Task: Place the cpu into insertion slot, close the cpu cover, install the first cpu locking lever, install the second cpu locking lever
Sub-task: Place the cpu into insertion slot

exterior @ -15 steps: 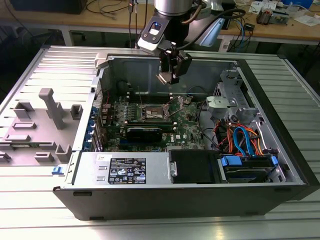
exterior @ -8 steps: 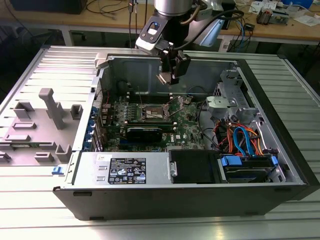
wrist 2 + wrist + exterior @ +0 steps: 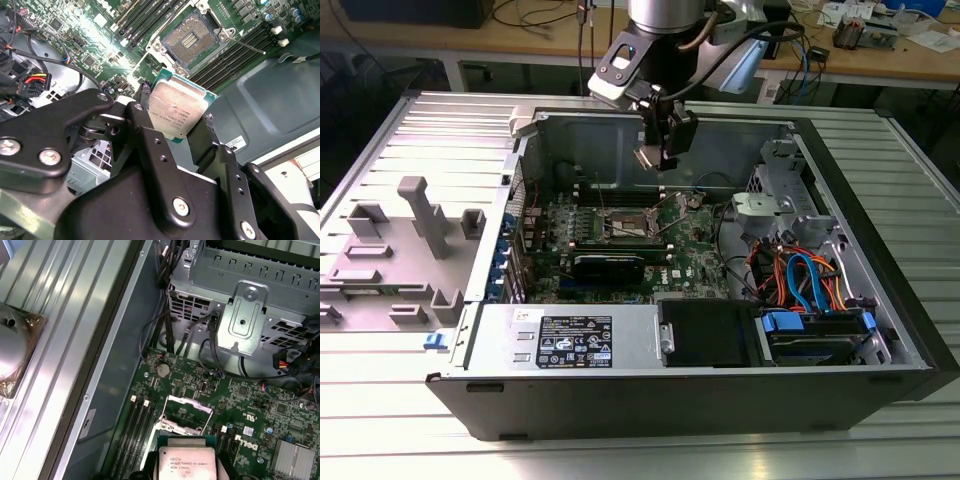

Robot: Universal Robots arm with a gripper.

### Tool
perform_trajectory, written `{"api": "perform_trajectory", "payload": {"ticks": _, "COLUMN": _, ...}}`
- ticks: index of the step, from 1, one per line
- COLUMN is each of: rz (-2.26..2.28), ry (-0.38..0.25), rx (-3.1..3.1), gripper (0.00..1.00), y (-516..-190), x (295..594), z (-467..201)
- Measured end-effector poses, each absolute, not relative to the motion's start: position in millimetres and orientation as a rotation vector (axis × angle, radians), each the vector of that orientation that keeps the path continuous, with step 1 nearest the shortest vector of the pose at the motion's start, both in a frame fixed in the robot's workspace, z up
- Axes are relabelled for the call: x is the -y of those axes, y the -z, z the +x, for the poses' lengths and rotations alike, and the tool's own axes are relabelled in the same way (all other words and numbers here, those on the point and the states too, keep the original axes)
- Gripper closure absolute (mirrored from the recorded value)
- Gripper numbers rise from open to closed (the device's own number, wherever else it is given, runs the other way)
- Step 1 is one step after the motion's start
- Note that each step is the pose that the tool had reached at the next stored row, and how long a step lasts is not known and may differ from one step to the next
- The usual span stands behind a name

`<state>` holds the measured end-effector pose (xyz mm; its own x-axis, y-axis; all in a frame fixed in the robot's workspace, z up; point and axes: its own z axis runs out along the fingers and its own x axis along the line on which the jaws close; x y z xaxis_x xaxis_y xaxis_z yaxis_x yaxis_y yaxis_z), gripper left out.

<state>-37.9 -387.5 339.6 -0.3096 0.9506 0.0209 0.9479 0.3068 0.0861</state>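
- Clamping the cpu (image 3: 647,156), the gripper (image 3: 656,150) is hanging over the open case (image 3: 620,400), with the chip well above the slot (image 3: 625,226) on the green board (image 3: 700,250).
- In the second wrist view, black metal fingers (image 3: 142,112) are pressing on opposite edges of the flat square cpu (image 3: 177,107), its dull silver top showing. The slot (image 3: 192,42), a tan contact field in a metal frame, is lying beyond, apart from the chip.
- In the first wrist view, the cpu (image 3: 187,465) is sitting between the dark fingertips, near the slot (image 3: 182,417); long black memory slots (image 3: 135,430) are running beside it.
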Motion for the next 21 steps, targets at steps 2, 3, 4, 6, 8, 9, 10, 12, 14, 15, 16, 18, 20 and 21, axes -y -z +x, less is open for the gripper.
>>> {"api": "perform_trajectory", "payload": {"ticks": 2, "rz": 1.829, "ry": -0.127, "rx": -2.509, "gripper": 0.45, "y": -339.6, "x": 387.5, "z": -37.9}}
{"api": "perform_trajectory", "payload": {"ticks": 3, "rz": 1.829, "ry": -0.127, "rx": -2.509, "gripper": 0.45, "y": -339.6, "x": 387.5, "z": -37.9}}
{"api": "perform_trajectory", "payload": {"ticks": 4, "rz": 1.83, "ry": -0.127, "rx": -2.509, "gripper": 0.45, "y": -339.6, "x": 387.5, "z": -37.9}}
{"api": "perform_trajectory", "payload": {"ticks": 6, "rz": 1.83, "ry": -0.127, "rx": -2.509, "gripper": 0.45, "y": -339.6, "x": 387.5, "z": -37.9}}
{"api": "perform_trajectory", "payload": {"ticks": 8, "rz": 1.83, "ry": -0.128, "rx": -2.509, "gripper": 0.45, "y": -339.6, "x": 387.5, "z": -37.9}}
{"api": "perform_trajectory", "payload": {"ticks": 9, "rz": 1.83, "ry": -0.128, "rx": -2.509, "gripper": 0.45, "y": -339.6, "x": 387.5, "z": -37.9}}
{"api": "perform_trajectory", "payload": {"ticks": 10, "rz": 1.83, "ry": -0.127, "rx": -2.509, "gripper": 0.45, "y": -339.6, "x": 387.5, "z": -37.9}}
{"api": "perform_trajectory", "payload": {"ticks": 12, "rz": 1.83, "ry": -0.127, "rx": -2.508, "gripper": 0.45, "y": -339.6, "x": 387.5, "z": -37.9}}
{"api": "perform_trajectory", "payload": {"ticks": 14, "rz": 1.83, "ry": -0.128, "rx": -2.508, "gripper": 0.45, "y": -339.5, "x": 387.6, "z": -38.0}}
{"api": "perform_trajectory", "payload": {"ticks": 15, "rz": 1.831, "ry": -0.128, "rx": -2.508, "gripper": 0.45, "y": -339.4, "x": 388.1, "z": -38.0}}
{"api": "perform_trajectory", "payload": {"ticks": 16, "rz": 1.833, "ry": -0.128, "rx": -2.506, "gripper": 0.45, "y": -339.2, "x": 388.3, "z": -38.0}}
{"api": "perform_trajectory", "payload": {"ticks": 18, "rz": 1.852, "ry": -0.127, "rx": -2.491, "gripper": 0.45, "y": -338.4, "x": 388.6, "z": -37.9}}
{"api": "perform_trajectory", "payload": {"ticks": 20, "rz": 1.876, "ry": -0.126, "rx": -2.472, "gripper": 0.45, "y": -337.9, "x": 388.6, "z": -37.8}}
{"api": "perform_trajectory", "payload": {"ticks": 21, "rz": 1.887, "ry": -0.125, "rx": -2.463, "gripper": 0.45, "y": -337.6, "x": 388.6, "z": -37.8}}
